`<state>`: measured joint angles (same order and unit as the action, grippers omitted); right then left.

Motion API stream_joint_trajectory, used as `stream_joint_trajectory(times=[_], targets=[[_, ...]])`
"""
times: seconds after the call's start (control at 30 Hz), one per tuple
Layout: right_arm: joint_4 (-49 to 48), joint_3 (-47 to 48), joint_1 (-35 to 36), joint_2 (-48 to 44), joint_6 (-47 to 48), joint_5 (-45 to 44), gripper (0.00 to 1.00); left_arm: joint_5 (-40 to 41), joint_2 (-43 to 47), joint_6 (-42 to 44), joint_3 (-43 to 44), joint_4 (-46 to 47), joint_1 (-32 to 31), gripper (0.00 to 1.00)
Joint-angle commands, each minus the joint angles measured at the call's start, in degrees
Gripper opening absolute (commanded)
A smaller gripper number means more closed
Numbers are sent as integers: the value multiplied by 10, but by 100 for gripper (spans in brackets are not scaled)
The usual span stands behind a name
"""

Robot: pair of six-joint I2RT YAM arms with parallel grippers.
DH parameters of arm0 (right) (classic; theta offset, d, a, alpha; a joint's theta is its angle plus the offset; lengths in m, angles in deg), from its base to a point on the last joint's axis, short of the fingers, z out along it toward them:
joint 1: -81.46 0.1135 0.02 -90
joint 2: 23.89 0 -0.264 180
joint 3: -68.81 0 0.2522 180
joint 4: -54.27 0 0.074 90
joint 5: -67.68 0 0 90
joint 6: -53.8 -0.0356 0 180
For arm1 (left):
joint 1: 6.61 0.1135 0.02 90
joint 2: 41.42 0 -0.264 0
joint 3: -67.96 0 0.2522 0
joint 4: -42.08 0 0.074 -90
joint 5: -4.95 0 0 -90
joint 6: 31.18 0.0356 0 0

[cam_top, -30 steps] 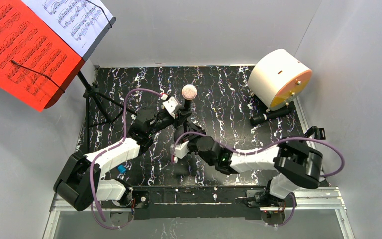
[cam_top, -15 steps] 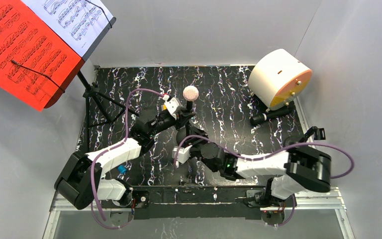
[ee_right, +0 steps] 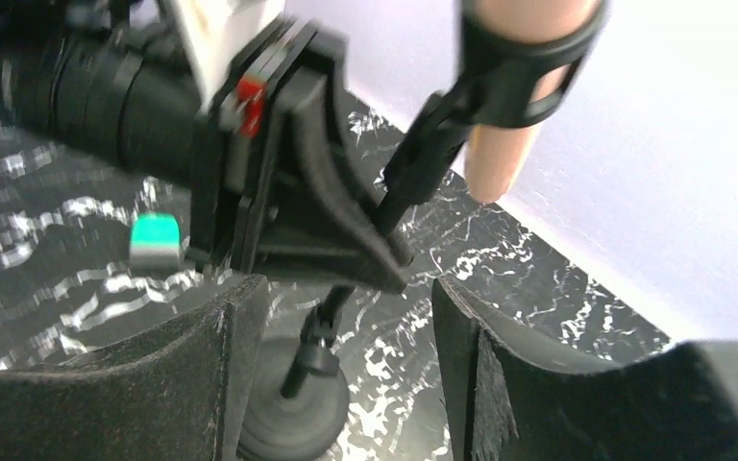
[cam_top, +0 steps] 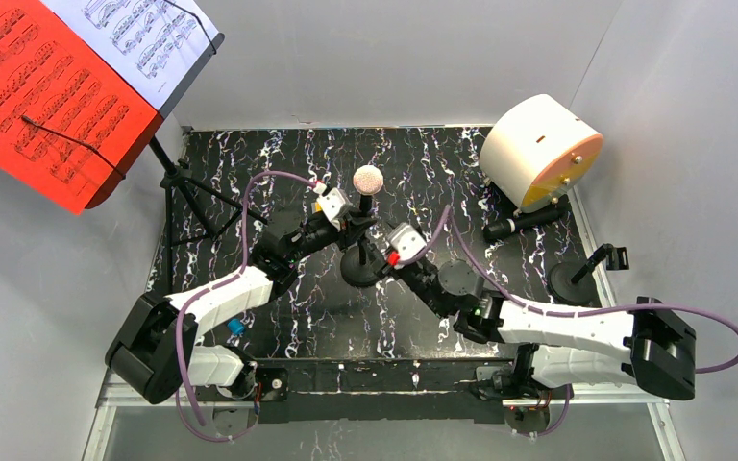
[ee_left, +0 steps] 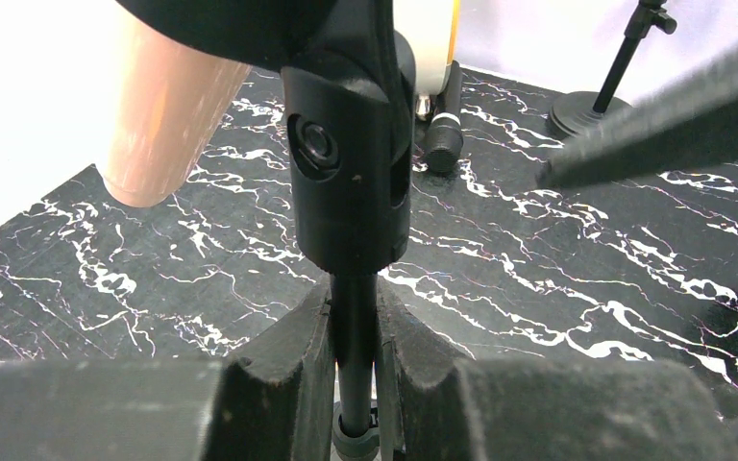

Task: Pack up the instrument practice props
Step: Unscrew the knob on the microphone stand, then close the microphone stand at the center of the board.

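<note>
one beige-headed microphone (cam_top: 368,179) stands over its round base (cam_top: 356,272); left gripper (ee_left: 356,346) pinches the stiff pole (ee_left: 356,307) above that base; right gripper (ee_right: 346,317) gapes wide just beside the base; likely top-heavy, so hold low

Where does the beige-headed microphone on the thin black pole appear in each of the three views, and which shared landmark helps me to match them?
Top external: the beige-headed microphone is near the centre, a little above the middle.
Left wrist: its beige body is at the upper left, close and blurred.
Right wrist: it is at the top, right of centre.
Shared landmark: the thin black pole below it.
</note>
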<state>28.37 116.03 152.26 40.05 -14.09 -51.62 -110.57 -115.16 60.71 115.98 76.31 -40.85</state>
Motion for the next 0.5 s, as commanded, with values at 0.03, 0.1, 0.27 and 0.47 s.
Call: stream_joint_trajectory(times=[0.03, 0.1, 0.27, 0.47], targets=[[-108, 54, -14, 7, -123, -34, 72, -6, 6, 1, -2, 34, 0, 0], [-137, 68, -16, 24, -120, -47, 72, -7, 5, 1, -3, 35, 0, 0], [-176, 98, -38, 61, -130, -61, 74, -9, 3, 4, -4, 37, 0, 0], [-197, 107, -73, 95, -168, -78, 72, -11, 8, 4, -6, 41, 0, 0]])
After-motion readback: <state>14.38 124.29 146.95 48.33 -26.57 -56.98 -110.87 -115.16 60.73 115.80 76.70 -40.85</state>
